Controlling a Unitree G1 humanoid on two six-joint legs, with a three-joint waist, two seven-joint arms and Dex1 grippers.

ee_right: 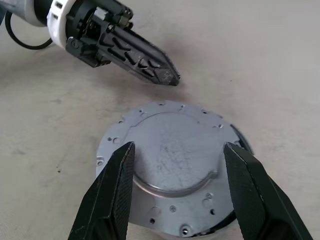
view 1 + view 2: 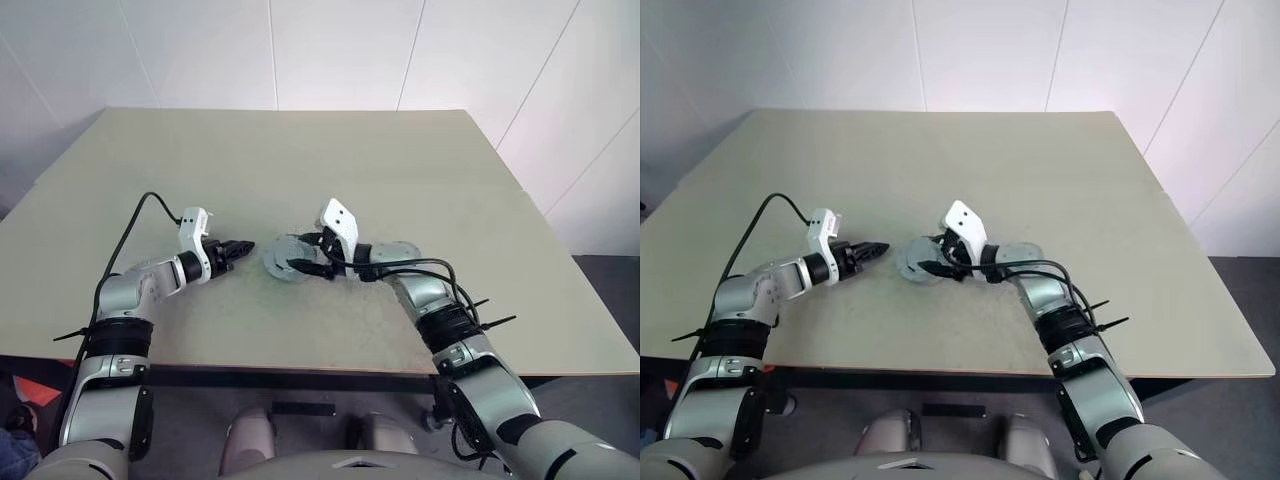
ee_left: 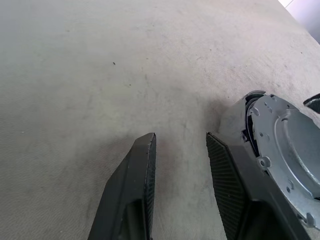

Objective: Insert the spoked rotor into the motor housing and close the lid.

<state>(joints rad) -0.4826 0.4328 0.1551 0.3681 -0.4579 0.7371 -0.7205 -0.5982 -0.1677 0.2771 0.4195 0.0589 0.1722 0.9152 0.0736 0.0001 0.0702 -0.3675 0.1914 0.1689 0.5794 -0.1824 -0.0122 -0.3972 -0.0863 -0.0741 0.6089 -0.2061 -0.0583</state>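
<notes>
table (image 2: 300, 160) bare around grey lid (image 1: 170, 165).

grey lid (image 1: 172, 165) flat atop motor housing (image 3: 248, 134), on table

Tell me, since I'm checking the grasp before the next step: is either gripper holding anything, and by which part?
Nothing is held. The right gripper stands open, its fingers over the grey disc without pinching it. The left gripper is beside it, with nothing between its fingers.

You can't see the round grey part (image 3: 285, 145) whole: the frame's right edge crops it, a black finger (image 3: 235, 190) covers its lower left.
</notes>
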